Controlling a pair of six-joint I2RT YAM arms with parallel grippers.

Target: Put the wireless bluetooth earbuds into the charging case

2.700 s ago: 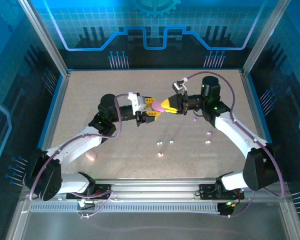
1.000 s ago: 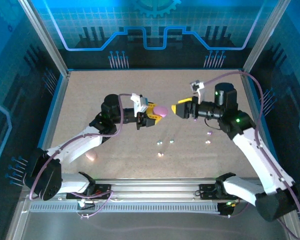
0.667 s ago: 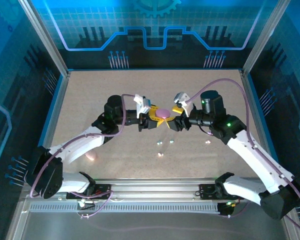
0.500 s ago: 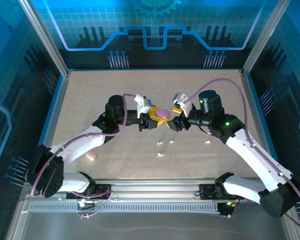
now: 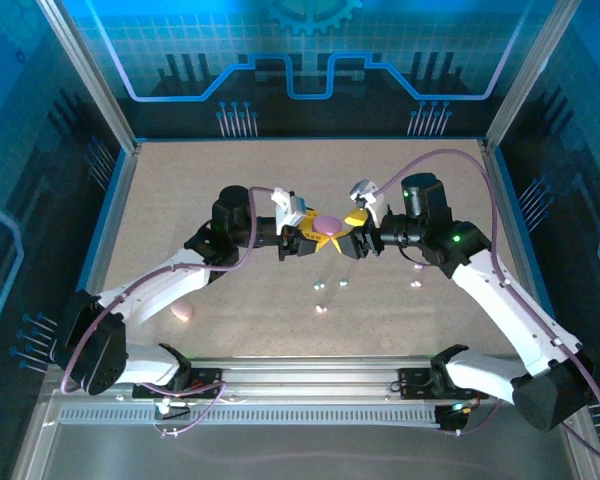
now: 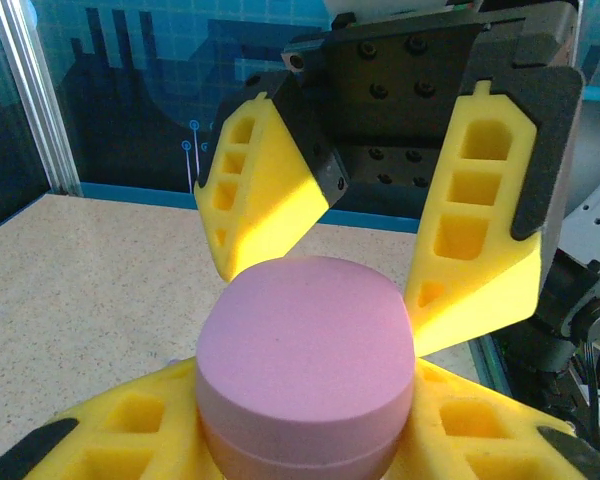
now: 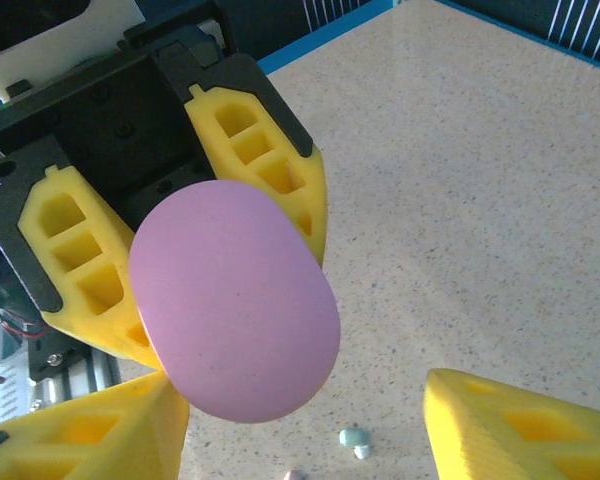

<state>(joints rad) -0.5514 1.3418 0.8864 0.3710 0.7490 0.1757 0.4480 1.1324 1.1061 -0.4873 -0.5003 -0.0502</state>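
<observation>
Pink charging case (image 5: 327, 222) still clamped in left gripper (image 5: 313, 231). Right gripper (image 5: 350, 232) has closed in from the case's right, jaws wide, flanking it; contact unclear.

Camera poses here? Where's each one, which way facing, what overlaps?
Top external: above, behind the bases, looking down at the table; both arms show.
Left wrist: on the left arm, facing the charging case held in its own fingers; right pincer opposite.
Right wrist: on the right arm, facing that case past its open fingers.
Both wrists share the case.
</observation>
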